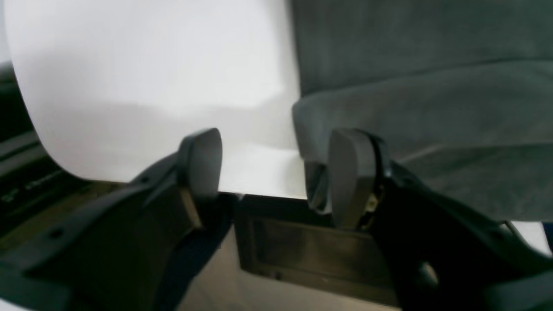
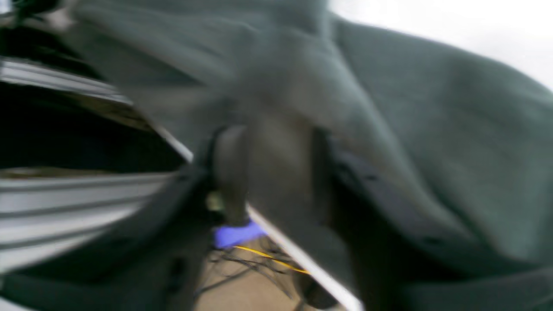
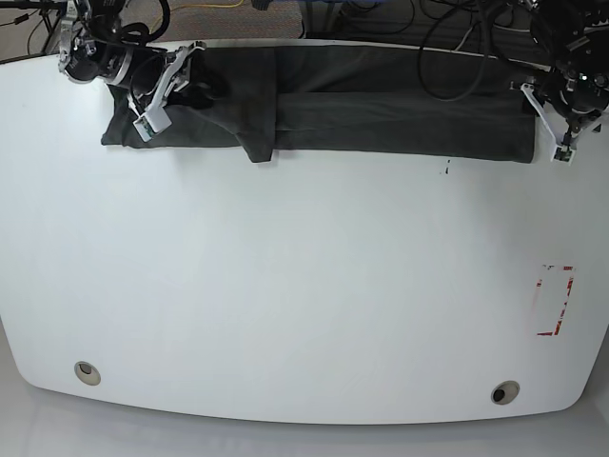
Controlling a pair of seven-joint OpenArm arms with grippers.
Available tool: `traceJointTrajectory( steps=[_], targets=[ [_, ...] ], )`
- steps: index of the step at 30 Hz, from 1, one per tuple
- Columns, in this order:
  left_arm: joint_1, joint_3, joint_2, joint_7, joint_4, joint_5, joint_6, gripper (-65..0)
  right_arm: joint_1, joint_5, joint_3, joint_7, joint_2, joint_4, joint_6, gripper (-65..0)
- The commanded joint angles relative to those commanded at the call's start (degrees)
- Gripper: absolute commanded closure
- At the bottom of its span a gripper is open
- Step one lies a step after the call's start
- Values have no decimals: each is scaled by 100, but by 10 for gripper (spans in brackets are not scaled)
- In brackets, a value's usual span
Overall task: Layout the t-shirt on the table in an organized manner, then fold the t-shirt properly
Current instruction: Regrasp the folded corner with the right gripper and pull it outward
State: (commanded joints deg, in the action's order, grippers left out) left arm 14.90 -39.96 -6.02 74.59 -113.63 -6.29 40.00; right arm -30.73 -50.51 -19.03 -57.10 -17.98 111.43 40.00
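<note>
The dark grey t-shirt lies as a long band along the far edge of the white table. At its left end, my right gripper sits over the cloth. In the blurred right wrist view, that gripper is shut on a bunch of the t-shirt at the table's edge. My left gripper hovers just off the shirt's right end. In the left wrist view it is open, bare table shows between its fingers, and the t-shirt edge lies beside one finger.
Two round metal grommets sit near the front edge. A red-outlined rectangle marks the right side and a small dark speck lies below the shirt. Cables hang behind the far edge.
</note>
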Motion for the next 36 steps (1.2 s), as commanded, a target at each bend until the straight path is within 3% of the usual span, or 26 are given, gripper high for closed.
traceJointTrajectory(
  steps=[2, 4, 12, 16, 25, 36],
  targets=[
    [132, -44, 79, -396, 9, 18, 0, -146, -88, 571, -26, 299, 132, 26, 0, -103],
    [220, -18, 158, -712, 9, 26, 0, -99, -141, 1037, -18, 536, 229, 44, 0, -94],
    [598, 281, 281, -1890, 79, 334, 0, -94, -132, 3095, -18, 1354, 888, 9, 0, -90],
    [695, 615, 202, -2154, 237, 545, 0, -94, -35, 3886, -18, 1679, 1178, -229, 0, -90],
    [229, 1398, -211, -2154, 1336, 703, 0, -96, 756, 4070, -273, 1899, 985, -1327, 0, -89],
    [-589, 1451, -475, -2075, 2171, 703, 0, -99, 1354, 4088, -316, 1890, 695, -1802, 0, -89]
  ],
)
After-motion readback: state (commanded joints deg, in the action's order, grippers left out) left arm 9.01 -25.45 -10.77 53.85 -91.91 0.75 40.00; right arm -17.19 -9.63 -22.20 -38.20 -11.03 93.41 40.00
